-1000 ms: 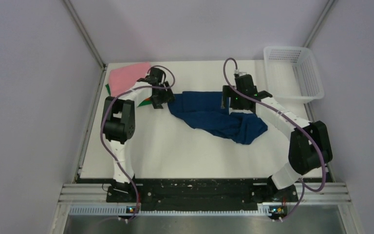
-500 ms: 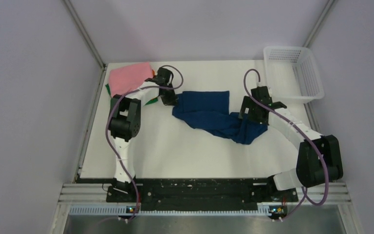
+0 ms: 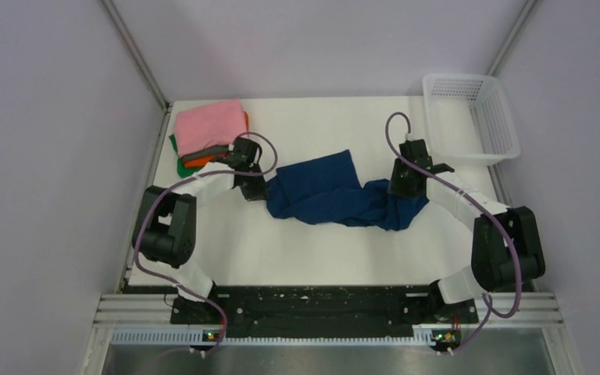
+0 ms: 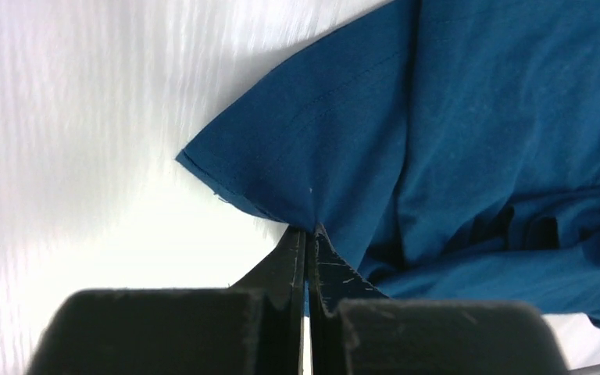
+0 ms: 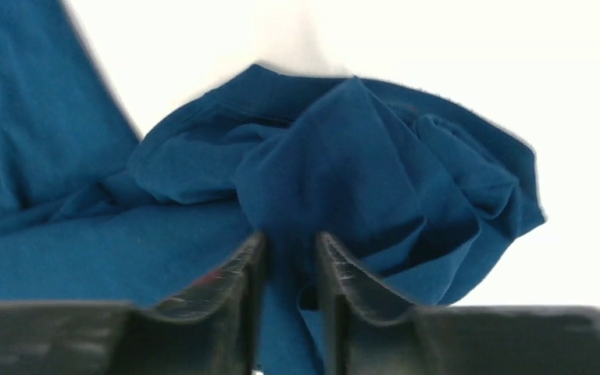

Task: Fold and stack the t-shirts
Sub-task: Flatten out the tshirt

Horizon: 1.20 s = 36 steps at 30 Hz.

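Note:
A navy blue t-shirt (image 3: 324,191) lies crumpled across the middle of the table, with no print showing. My left gripper (image 3: 256,190) is at its left edge. In the left wrist view this gripper (image 4: 308,229) is shut, pinching the hem of the shirt (image 4: 453,133) near a corner. My right gripper (image 3: 401,190) sits on the bunched right end. Its fingers (image 5: 244,262) stand close together with a thick fold of the shirt (image 5: 359,156) squeezed between them. A stack of folded t-shirts, pink (image 3: 209,125) on top and orange (image 3: 200,162) and green (image 3: 180,167) edges below, rests at the far left.
A white mesh basket (image 3: 462,78) stands at the far right corner. Metal frame posts run along both side walls. The arm bases and a black rail line the near edge.
The left gripper shut on the shirt's left edge and pulled it nearer. The right gripper moved from the shirt's far middle to its bunched right end and closed on a fold.

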Each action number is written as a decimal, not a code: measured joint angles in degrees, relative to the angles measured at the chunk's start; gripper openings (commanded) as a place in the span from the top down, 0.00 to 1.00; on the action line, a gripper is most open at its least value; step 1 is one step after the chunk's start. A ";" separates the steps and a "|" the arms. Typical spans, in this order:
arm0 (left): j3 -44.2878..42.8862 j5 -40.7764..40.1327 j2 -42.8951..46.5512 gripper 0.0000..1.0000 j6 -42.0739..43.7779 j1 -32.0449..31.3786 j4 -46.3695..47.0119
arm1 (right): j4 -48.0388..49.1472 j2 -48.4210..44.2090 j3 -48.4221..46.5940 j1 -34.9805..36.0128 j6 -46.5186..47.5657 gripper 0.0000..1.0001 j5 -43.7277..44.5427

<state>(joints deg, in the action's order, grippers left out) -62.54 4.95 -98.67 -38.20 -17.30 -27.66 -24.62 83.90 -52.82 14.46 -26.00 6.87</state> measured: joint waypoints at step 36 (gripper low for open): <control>-30.77 -36.30 43.34 1.00 1.53 0.02 -13.99 | -0.63 -43.78 -18.05 0.00 10.08 1.00 10.03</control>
<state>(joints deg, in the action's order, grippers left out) -93.32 -31.35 -55.33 -36.67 -17.28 -41.65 -25.26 40.12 -70.87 14.46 -15.92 16.91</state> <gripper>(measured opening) 0.012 0.006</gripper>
